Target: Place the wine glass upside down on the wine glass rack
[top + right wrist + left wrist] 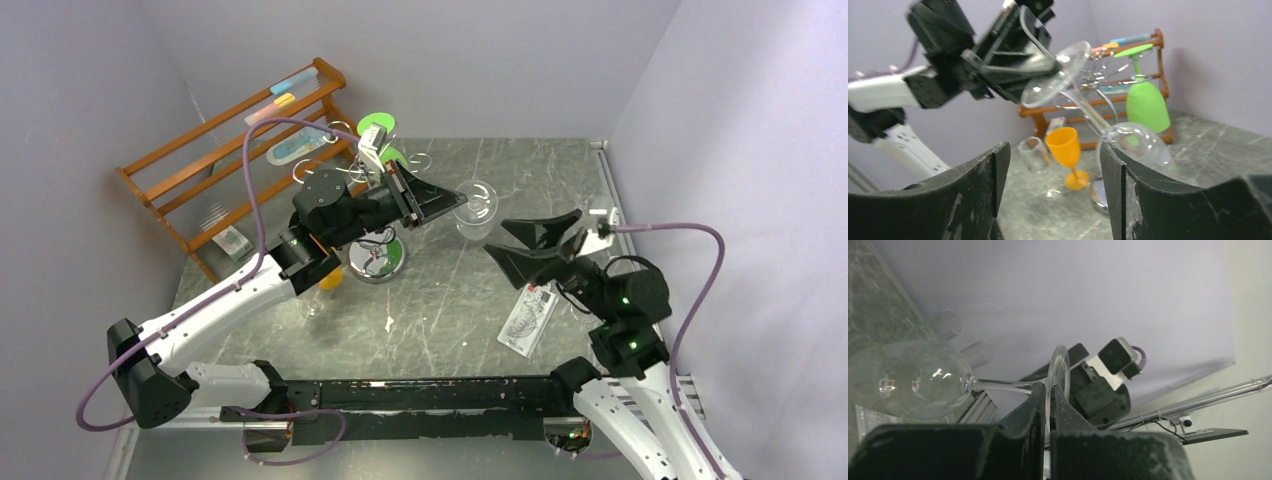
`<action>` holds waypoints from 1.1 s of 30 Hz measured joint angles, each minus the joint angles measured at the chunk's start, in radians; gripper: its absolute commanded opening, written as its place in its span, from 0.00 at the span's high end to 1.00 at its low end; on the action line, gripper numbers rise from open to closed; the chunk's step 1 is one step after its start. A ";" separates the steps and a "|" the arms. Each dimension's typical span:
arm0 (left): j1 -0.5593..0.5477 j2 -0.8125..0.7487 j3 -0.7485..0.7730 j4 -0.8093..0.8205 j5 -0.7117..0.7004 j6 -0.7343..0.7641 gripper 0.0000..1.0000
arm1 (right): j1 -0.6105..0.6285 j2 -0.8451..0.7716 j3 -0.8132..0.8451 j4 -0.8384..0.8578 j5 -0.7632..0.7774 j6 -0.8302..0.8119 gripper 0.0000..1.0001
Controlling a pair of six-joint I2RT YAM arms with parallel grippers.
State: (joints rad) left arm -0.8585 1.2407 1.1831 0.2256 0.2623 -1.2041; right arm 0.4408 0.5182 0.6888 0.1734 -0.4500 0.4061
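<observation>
Wine glass (913, 380) sits pinched by foot in left claw (1048, 394).

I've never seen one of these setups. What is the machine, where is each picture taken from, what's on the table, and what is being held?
Two robot arms are bolted at the near edge of the table, each ending in a two-finger gripper. The overhead picture looks down from behind them; the other two come from a camera on each wrist, with that arm's black fingers in view. The left gripper is shut on the foot of a clear wine glass, holding it tilted above the table. The right gripper is open near the bowl, holding nothing. On the table stand a chrome wine glass rack with a green glass hanging upside down, an orange glass, a second clear glass and a flat packet; a wooden rack sits at the back left.
</observation>
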 measured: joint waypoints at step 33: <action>0.258 0.300 0.424 -0.116 0.304 0.089 0.95 | 0.000 0.295 0.288 -0.113 0.249 0.560 0.33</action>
State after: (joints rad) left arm -0.6006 1.5410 1.6070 0.1101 0.5663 -1.1149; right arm 0.4408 0.8131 0.9764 0.0605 -0.2012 0.9665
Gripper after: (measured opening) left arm 0.065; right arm 0.675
